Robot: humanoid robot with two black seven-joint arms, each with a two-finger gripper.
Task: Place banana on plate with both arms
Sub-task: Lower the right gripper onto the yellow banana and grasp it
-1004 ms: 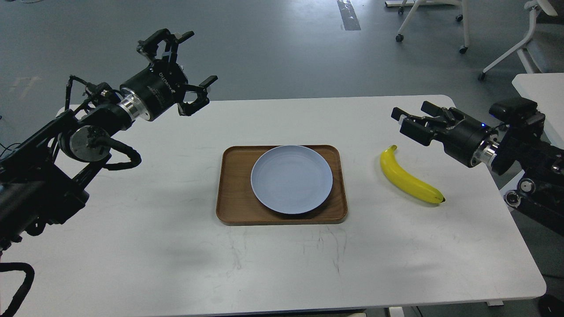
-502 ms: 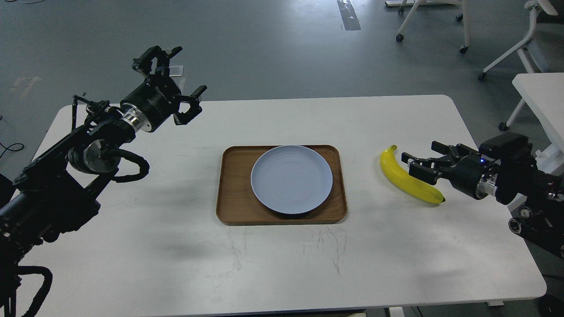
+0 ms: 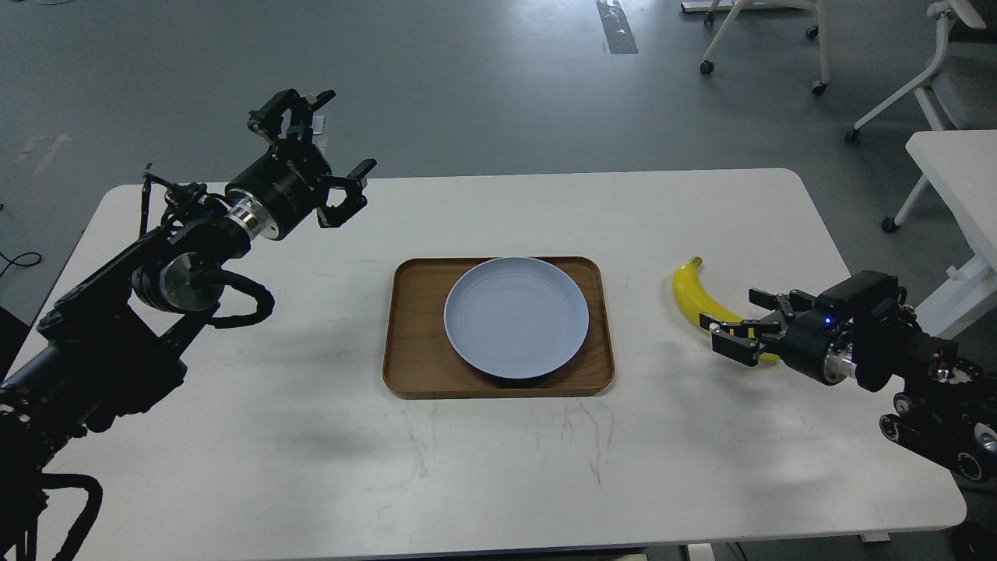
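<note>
On the right side of the white table [image 3: 483, 467] my right gripper [image 3: 736, 327] sits low over the near end of the banana [image 3: 689, 292], its fingers spread apart and straddling the fruit without closing on it. The banana lies flat on the tabletop, its stem end pointing far and its near end hidden behind the gripper. It is well apart from the plate [image 3: 516, 316], to the plate's right. The pale blue plate rests inside the brown wooden tray [image 3: 409, 343] at the middle of the table and holds nothing. On the far left my left gripper [image 3: 321, 153] hangs in the air above the table's far edge, its fingers released and wide apart, gripping nothing. Beyond the table I see grey floor and the legs of white chairs [image 3: 896, 86] at the far right.
</note>
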